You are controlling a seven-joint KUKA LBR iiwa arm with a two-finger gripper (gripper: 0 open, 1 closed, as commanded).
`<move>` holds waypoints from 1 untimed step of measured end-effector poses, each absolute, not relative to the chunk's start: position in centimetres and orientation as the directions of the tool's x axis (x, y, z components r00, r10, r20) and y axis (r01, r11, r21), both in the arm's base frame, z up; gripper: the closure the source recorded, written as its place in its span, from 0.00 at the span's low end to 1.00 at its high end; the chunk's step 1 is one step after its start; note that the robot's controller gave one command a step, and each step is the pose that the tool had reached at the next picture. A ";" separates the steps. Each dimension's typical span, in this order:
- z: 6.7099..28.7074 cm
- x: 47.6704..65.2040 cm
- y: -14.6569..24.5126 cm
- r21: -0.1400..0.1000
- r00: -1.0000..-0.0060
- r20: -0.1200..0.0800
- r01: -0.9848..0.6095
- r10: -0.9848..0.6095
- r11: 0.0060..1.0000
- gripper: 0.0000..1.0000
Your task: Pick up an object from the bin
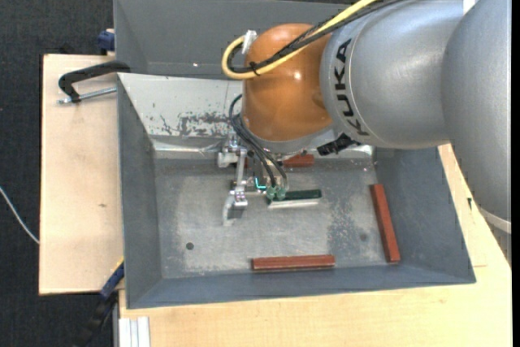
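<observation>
We start with the silver KUKA arm [422,69], which covers the bin's right rear corner and bends down toward the middle of the bin's floor. The grey metal bin [138,199] lies beneath it, and most of its scuffed floor is bare. The arm's rounded orange wrist cover [284,93], with a yellow cable looped over it, hangs before the bin's back wall.

Few things lie in the bin. A long reddish-brown flat bar [292,262] lies along the bin's front wall. A second reddish-brown bar [385,222] of much the same kind lies along the bin's right wall. A dark green flat strip [296,195] with a pale lower edge lies near the middle of the bin's floor. A short reddish-brown piece [298,161] peeks out near the bin's back wall, partly hidden by the wrist.

The end effector [244,197] is down close to the middle of the bin's floor, just beside the left end of the dark green flat strip. We cannot tell whether it is open or closed, and we see nothing gripped in it.

We judge the task to be at the reaching stage. The descent into the bin looks done, the green strip seems the likeliest target, and the grasp and lift are still to come.
</observation>
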State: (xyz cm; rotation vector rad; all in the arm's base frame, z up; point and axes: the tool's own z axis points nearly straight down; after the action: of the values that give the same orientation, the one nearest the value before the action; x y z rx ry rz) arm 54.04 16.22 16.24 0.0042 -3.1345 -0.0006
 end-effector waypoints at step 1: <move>16.7 54.2 16.2 0.002 -1.000 -0.001 -0.001 -0.001 1.000 0.00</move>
State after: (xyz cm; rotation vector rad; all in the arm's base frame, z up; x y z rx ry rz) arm 54.24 16.16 16.70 0.0010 -3.1428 -0.0031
